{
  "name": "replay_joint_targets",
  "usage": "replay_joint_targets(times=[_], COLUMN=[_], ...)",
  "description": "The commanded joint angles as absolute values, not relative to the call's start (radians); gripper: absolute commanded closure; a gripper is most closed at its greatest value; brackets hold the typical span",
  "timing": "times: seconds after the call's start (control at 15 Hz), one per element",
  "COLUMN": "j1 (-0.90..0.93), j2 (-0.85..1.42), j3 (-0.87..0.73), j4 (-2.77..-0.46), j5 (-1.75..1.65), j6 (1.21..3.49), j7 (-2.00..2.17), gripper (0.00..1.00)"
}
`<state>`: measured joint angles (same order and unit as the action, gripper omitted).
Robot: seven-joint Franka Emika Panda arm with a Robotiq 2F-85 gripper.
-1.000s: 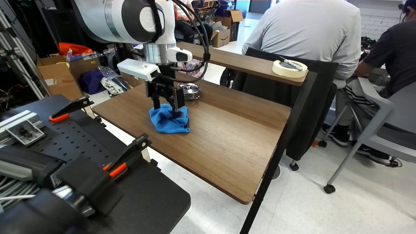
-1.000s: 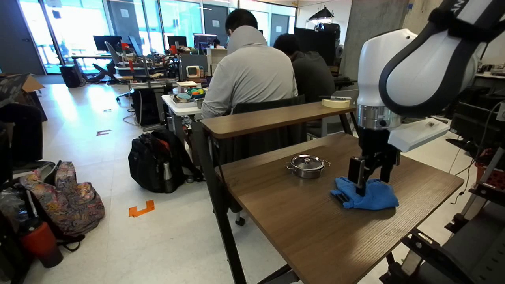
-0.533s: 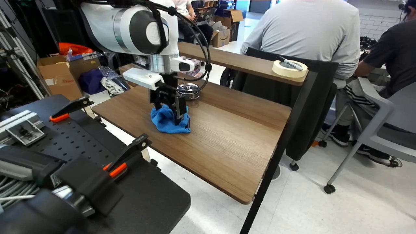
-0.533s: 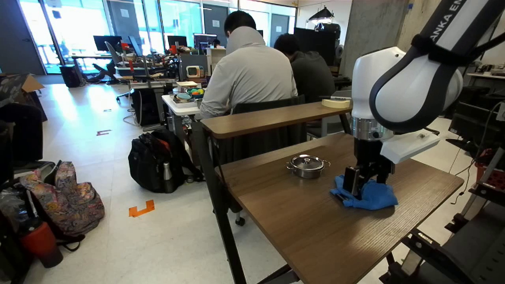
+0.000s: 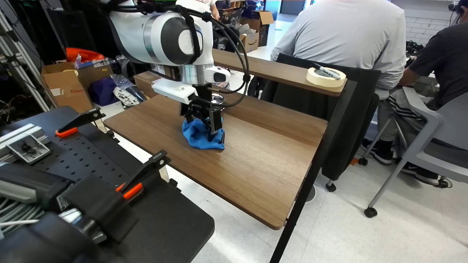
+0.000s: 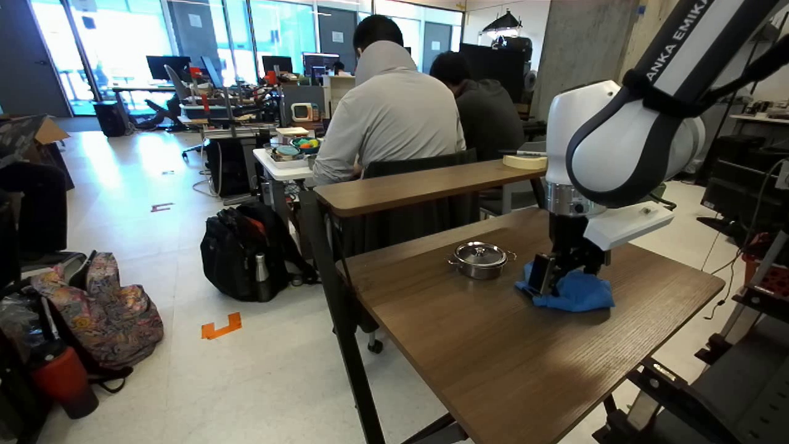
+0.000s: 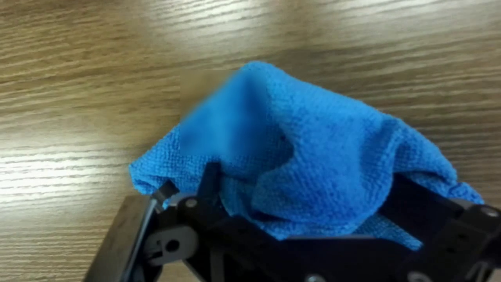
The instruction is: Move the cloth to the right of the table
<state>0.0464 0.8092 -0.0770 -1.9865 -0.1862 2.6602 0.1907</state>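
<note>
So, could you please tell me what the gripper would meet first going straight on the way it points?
Pointing down, the gripper would likely meet the blue cloth first, then the table beneath; how deeply its fingertips sit in the cloth is unclear.

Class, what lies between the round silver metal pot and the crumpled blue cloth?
In an exterior view, only a strip of brown wooden tabletop shows between the pot and the cloth.

Both exterior views overlook the brown rectangular wooden table (image 5: pixel 256 164) from opposite ends; the wrist view faces down (awfully close) at crumpled blue cloth (image 7: pixel 321 156).
</note>
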Motion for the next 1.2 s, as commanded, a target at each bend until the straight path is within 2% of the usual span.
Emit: replay_joint_targets(times=[0.0,1.13], j1=[0.001,-0.253], j2=[0.881,1.044], j3=[-0.077,-0.09], j4=[-1.873,-1.524], j5=[-0.129,0.001], j6=[2.614,2.382], j7=[0.128,0.018], gripper=[0.0,0.0])
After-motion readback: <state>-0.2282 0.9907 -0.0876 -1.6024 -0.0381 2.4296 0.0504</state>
